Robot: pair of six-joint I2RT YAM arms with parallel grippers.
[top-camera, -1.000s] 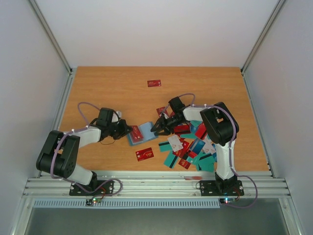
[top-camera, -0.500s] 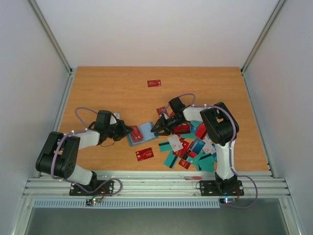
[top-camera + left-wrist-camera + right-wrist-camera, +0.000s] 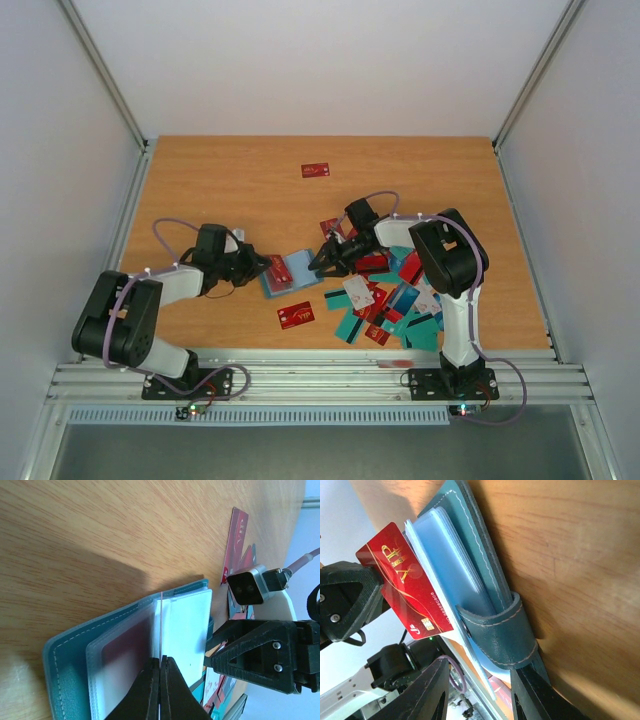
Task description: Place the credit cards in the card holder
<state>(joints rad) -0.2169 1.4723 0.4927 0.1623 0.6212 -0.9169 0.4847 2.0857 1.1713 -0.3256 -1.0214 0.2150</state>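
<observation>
1 red VIP card [image 3: 405, 585] is clamped edge-on in left gripper [image 3: 160, 662], above opened card holder [image 3: 65, 650]. Right gripper [image 3: 479, 669] jaws are set apart astride its strap [image 3: 495, 630].

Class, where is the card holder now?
In the top view the card holder lies open between the left pincer and right pincer, left of the card pile.

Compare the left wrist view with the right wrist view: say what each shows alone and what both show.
Left wrist only: the held card edge-on, a thin red line between the shut left fingers; a sleeved card, dark red. Right wrist only: the held card's VIP face, the strap. Both: the open teal holder with clear sleeves.
</observation>
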